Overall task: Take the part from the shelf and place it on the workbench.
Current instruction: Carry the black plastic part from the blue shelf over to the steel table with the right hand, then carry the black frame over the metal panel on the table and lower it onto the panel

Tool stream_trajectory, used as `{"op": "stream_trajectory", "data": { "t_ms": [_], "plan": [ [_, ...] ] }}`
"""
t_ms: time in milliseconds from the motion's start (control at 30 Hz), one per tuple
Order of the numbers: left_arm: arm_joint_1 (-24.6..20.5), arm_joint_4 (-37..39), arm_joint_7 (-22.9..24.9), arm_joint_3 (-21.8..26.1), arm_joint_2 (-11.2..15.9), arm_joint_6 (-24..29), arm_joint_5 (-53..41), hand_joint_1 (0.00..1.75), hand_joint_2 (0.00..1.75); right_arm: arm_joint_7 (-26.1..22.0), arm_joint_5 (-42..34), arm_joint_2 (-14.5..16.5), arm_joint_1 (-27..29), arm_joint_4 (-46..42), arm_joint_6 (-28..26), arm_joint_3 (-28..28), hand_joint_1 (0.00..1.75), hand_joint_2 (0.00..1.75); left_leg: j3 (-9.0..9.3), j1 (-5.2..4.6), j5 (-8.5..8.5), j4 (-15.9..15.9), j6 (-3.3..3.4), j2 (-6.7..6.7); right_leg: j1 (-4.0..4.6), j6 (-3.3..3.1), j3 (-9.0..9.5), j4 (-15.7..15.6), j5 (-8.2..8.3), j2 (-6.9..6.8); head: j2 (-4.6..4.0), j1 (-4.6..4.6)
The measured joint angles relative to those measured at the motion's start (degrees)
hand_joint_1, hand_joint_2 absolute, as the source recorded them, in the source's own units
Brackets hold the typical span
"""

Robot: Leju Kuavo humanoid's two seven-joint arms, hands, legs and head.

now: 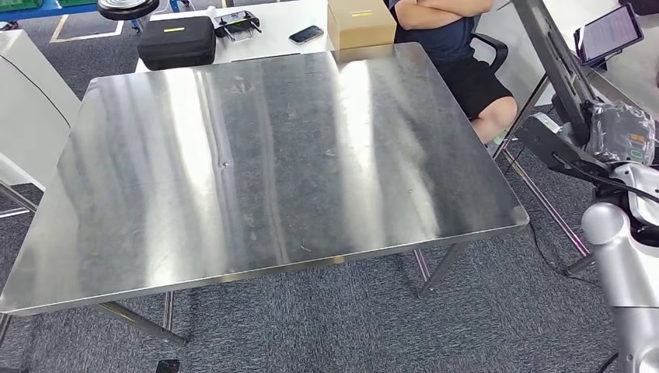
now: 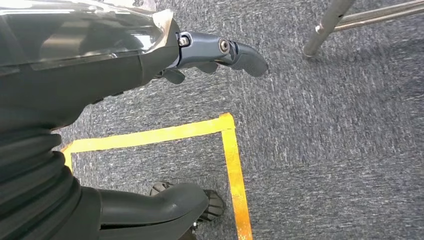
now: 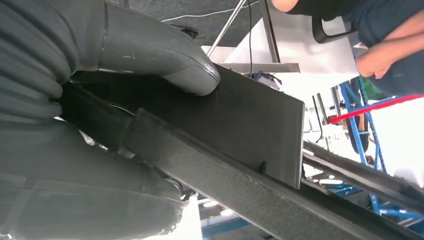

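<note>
The steel bench is seen bare across its top in the head view, so the placing is judged not yet done. The part, a dark flat panel with long ribs, is gripped in the right hand, the thumb pressed onto its face, off the bench's right side; the pick-up appears complete. The left hand is held above the carpet, fingers apart, nothing in it.
</note>
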Motion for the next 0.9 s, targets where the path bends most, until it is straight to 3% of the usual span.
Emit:
{"op": "stream_trajectory", "data": {
  "t_ms": [100,200,333,433,633,900],
  "plan": [
    [-0.14,0.00,0.11,-0.43,0.00,0.00,-0.26,0.00,1.75,-0.08,0.42,0.30,-1.81,1.85,0.10,1.67,1.75,1.75,0.10,0.02,0.09,-0.32,-0.13,0.05,0.09,-0.04,-0.02,0.04,-0.01,0.03,0.00,-0.02],
    [-0.64,0.00,0.93,-0.96,-0.01,0.01,-0.42,0.00,1.75,-0.26,2.45,2.50,-5.46,5.41,0.20,5.07,1.75,1.75,0.14,0.03,0.15,-0.55,-0.43,0.37,0.19,-0.41,-0.07,0.09,0.02,0.22,0.00,-0.01],
    [-1.89,0.00,2.30,-1.30,-0.16,0.46,-0.41,0.00,1.75,-0.73,5.59,9.26,-10.21,10.95,0.24,11.47,1.75,1.75,0.38,0.25,0.15,-0.65,-1.59,0.73,0.40,-1.08,-0.13,0.10,0.07,0.57,0.00,0.01],
    [-2.41,0.00,2.95,-1.81,-0.34,0.75,-0.44,0.00,1.75,-1.47,6.48,14.69,-11.82,14.02,0.64,15.97,1.75,1.75,0.38,0.30,0.25,-0.65,-1.87,0.59,0.49,-1.10,-0.11,0.10,0.07,0.44,0.00,0.02],
    [-3.03,-0.04,3.57,-2.70,-0.55,0.90,-1.01,0.00,1.75,-2.38,7.00,23.47,-12.39,17.77,1.21,23.04,1.75,1.75,0.28,0.14,0.30,-0.64,-1.98,0.34,0.57,-1.10,-0.10,0.10,0.07,0.18,0.00,0.03],
    [-3.54,-0.25,4.33,-3.79,-0.78,1.77,-1.70,0.00,1.75,-3.47,7.95,31.39,-12.01,21.35,2.36,27.91,1.75,1.75,0.24,-0.16,0.28,-0.60,-1.96,0.30,0.47,-1.09,-0.09,0.04,0.07,0.12,0.00,0.04]
  ]
}}
